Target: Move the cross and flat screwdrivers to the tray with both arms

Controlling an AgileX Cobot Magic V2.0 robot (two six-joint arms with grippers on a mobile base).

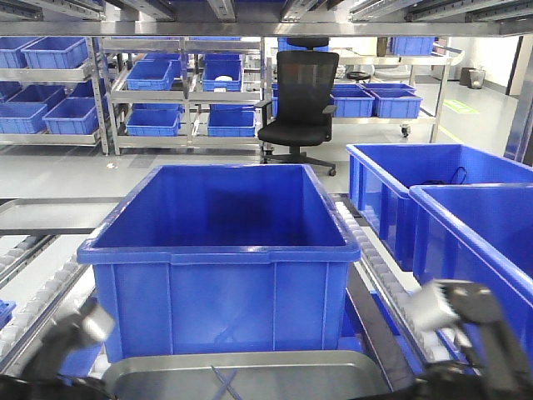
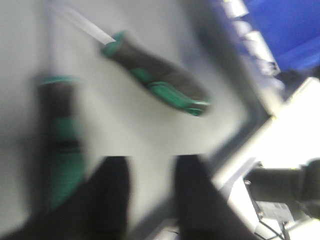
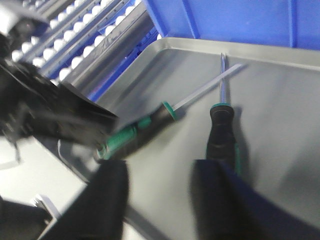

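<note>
Two screwdrivers with black-and-green handles lie inside the grey metal tray [image 3: 280, 100], their silver shafts crossing. In the right wrist view one screwdriver [image 3: 142, 131] lies at the left and the other [image 3: 221, 127] at the right. My right gripper [image 3: 160, 172] hovers open just above the tray, empty, its fingers apart beside the handles. In the blurred left wrist view, one screwdriver [image 2: 160, 82] and the other [image 2: 62, 135] rest on the tray [image 2: 140, 130]. My left gripper [image 2: 150, 172] is open over the tray. The front view shows the tray [image 1: 166, 375] and crossed shafts [image 1: 223, 382].
A large empty blue bin [image 1: 221, 250] stands right behind the tray. Two more blue bins [image 1: 433, 192] sit to the right. Roller conveyor rails [image 1: 375, 267] run along both sides. Shelves with blue bins and a black office chair [image 1: 301, 96] stand far behind.
</note>
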